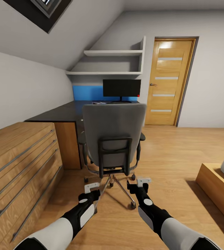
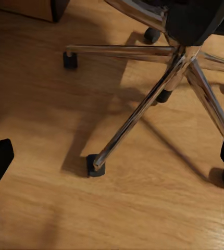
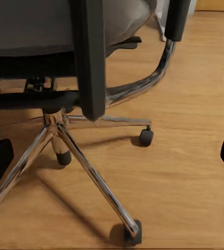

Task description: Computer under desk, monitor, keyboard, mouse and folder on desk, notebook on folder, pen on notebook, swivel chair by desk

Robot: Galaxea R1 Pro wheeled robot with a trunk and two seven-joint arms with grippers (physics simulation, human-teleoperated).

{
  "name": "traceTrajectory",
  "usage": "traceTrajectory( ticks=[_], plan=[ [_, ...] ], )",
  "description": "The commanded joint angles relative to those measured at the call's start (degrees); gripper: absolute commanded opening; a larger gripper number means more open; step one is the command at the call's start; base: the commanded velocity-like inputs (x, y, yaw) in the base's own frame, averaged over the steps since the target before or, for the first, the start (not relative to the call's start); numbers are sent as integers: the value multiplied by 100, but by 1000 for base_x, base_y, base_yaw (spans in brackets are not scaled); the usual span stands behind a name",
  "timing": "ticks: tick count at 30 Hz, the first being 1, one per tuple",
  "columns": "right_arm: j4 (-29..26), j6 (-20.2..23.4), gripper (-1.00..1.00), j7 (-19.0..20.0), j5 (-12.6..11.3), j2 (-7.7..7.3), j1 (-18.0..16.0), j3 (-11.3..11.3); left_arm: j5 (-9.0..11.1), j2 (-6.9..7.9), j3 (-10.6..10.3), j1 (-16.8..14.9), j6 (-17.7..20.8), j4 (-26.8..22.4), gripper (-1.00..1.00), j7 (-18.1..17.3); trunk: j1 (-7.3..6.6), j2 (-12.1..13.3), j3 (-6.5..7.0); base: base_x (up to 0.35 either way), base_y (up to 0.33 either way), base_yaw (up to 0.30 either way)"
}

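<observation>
Swivel chair (image 1: 113,137) dead ahead, backrest upright, between left gripper (image 1: 91,188) and right gripper (image 1: 143,181), both spread wide, empty

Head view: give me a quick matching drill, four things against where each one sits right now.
Things:
1. swivel chair
2. monitor
3. light-wood chest of drawers
4. wooden door

Places:
A. on the desk's black top, at its far end
B. along the left wall, nearer than the desk
C. on the floor just ahead of both grippers, its back toward the camera
D. in the far wall, right of the shelves

Pairs: 1-C, 2-A, 3-B, 4-D
</observation>
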Motion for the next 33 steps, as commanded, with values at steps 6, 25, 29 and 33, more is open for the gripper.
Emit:
traceTrajectory(
  ticks=[6,25,29,33],
  plan=[
    [31,-30,100,-31,-29,10,62,78,59,0,-38,-5,-56,42,100,24,1,-3,-6,298,0,0],
    [31,-30,100,-31,-28,12,83,95,59,0,-37,-5,-58,53,100,29,1,-3,-6,319,0,0],
    [24,-30,100,-39,-28,8,83,95,59,0,-41,-5,-58,53,100,22,1,-3,-6,320,0,0],
    [26,-30,100,-40,-28,8,83,95,59,0,-41,-5,-56,53,100,24,1,-3,-6,320,0,0]
  ],
)
